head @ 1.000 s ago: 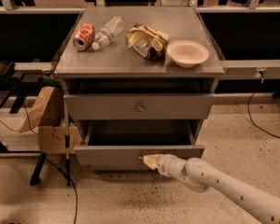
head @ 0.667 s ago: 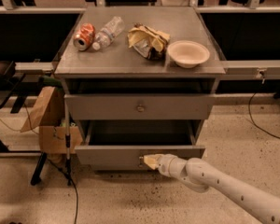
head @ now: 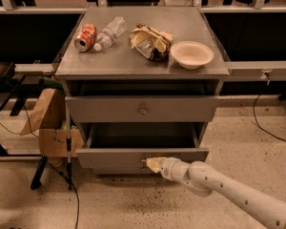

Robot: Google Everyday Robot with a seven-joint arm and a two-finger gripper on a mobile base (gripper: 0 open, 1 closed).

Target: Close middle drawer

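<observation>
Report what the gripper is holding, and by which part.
Cannot be told. The gripper is at the centre of the middle drawer front panel; whether it grips anything there is hidden.

Gripper (head: 151, 164) at middle drawer (head: 109, 159) front, below upper drawer (head: 181, 109)

White segmented arm (head: 229, 187), dark dots, cream gripper (head: 149, 164) at middle drawer (head: 109, 159)

We show a gray middle drawer (head: 109, 158), a cream gripper (head: 152, 164) at its front (arm (head: 238, 194) white), an orange-red can (head: 86, 36), and a beige bowl (head: 191, 55).
</observation>
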